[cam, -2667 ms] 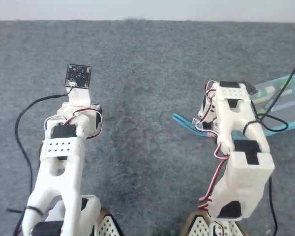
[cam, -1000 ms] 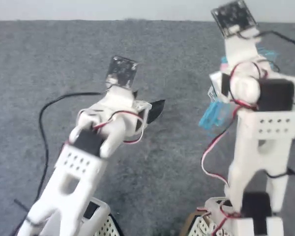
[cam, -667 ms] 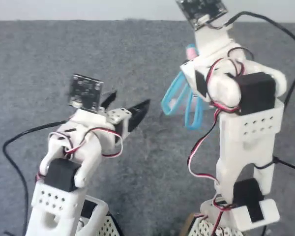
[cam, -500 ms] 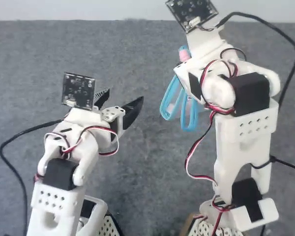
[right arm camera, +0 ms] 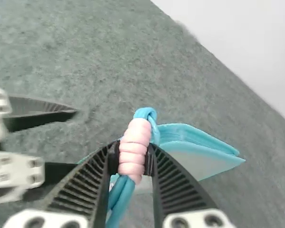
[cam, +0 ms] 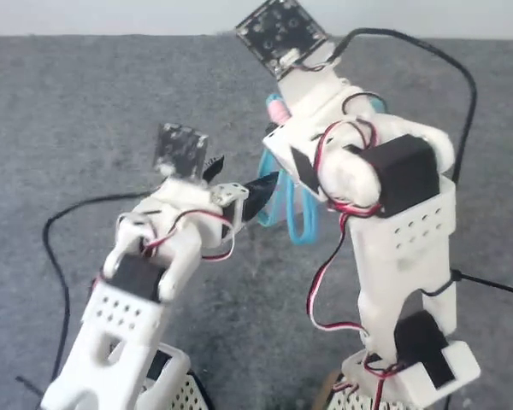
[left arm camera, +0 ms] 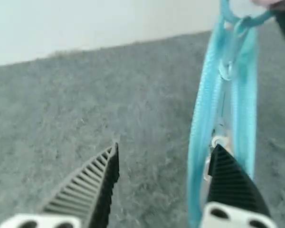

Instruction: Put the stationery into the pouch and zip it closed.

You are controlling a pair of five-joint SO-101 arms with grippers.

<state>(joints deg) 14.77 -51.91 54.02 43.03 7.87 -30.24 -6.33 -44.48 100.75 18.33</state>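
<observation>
- Right gripper [right arm camera: 131, 153]: clenched on pink ribbed zip pull [right arm camera: 134, 135], pinned between both jaws.
- Pouch [cam: 297, 213]: turquoise, dangling beneath the right jaws from that pull alone, clear of the grey carpet [cam: 111, 102]; flat body fanned out beyond the right jaw tips.
- Left gripper [left arm camera: 166, 149]: released, jaws spread wide, grasping nothing; 1 jaw tip touching or just beside the pouch's turquoise edge (cannot tell which), the other jaw well apart from it.
- Metal zip fittings [left arm camera: 226, 71]: on the pouch edge, beyond the nearer left jaw tip.
- Step in hand, as judged: bringing a 2nd grip onto the pouch so the zip can be drawn against it.
- Risk 1: closing the left jaws as placed, catching air or only a sliver of edge, since the pouch sits at 1 jaw rather than midway between the 2.
- Risk 2: nudging from that jaw tip, setting the hanging pouch swinging out of the gap.
- Risk 3: slipping of the soft pull from the right jaws under a sideways tug, dropping the pouch.
- Risk 4: spilling of stationery through any unzipped stretch if tilted.
</observation>
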